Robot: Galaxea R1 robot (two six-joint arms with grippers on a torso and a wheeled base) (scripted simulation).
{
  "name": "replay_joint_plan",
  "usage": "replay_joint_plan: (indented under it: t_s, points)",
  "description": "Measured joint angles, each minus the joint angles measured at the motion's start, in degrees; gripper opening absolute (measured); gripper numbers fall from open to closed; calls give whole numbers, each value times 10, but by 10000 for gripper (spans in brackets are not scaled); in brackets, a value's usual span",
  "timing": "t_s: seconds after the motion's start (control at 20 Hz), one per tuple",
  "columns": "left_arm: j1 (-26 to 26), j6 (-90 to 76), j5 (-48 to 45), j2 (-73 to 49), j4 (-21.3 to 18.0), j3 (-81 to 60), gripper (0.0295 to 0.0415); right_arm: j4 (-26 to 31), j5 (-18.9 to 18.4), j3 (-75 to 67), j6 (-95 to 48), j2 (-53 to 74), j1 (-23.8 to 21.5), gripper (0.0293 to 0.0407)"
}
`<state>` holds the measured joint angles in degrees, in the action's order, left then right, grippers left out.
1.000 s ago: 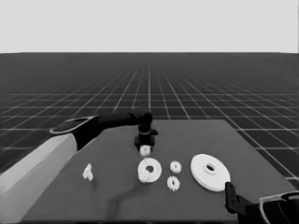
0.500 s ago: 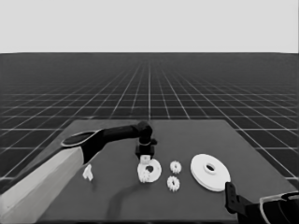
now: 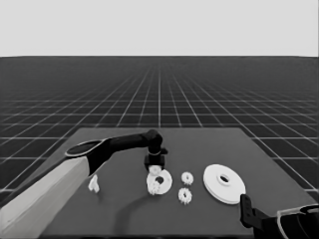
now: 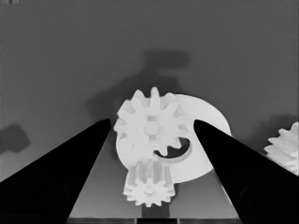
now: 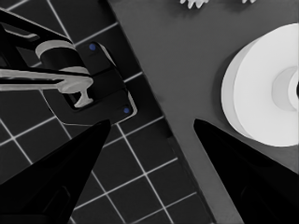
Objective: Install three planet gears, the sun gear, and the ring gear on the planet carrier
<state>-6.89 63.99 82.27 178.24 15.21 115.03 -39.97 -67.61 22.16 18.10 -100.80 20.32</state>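
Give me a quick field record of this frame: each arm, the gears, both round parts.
left gripper: over the smaller round part, a gear between its fingers
gears on smaller round part: one, at its near edge
loose gears: two, right of smaller part
larger round part: flat on table, farther right
thin white piece: left side
right gripper: parked at the table's lower right corner

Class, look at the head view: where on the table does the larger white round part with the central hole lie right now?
The larger white round part lies flat at the dark table's right side, right of two small white toothed gears, apart from them.
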Motion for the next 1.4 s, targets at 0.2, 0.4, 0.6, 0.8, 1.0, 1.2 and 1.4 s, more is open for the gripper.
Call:
replay_joint_plan:
  t_s: [0.2, 0.4, 0.6, 0.8, 1.0, 1.2, 1.4]
  points:
    - [72, 37, 39, -22, -61, -68, 385, 0, 0, 0, 0, 0, 0, 385]
    - [81, 39, 42, -23, -70, -70, 385, 0, 0, 0, 0, 0, 0, 385]
    - [183, -483, -268, -397, -8, -571, 414, 0, 0, 0, 0, 0, 0, 385]
    - [255, -798, -415, -735, 22, -870, 386, 0, 0, 0, 0, 0, 0, 385]
    - [264, -836, -433, -772, 25, -906, 385, 0, 0, 0, 0, 0, 0, 385]
    - [265, -840, -435, -776, 26, -910, 385, 269, -204, 459, 520, -460, -211, 387]
    - [265, -841, -435, -777, 26, -911, 385, 296, -192, 580, 530, -513, -209, 385]
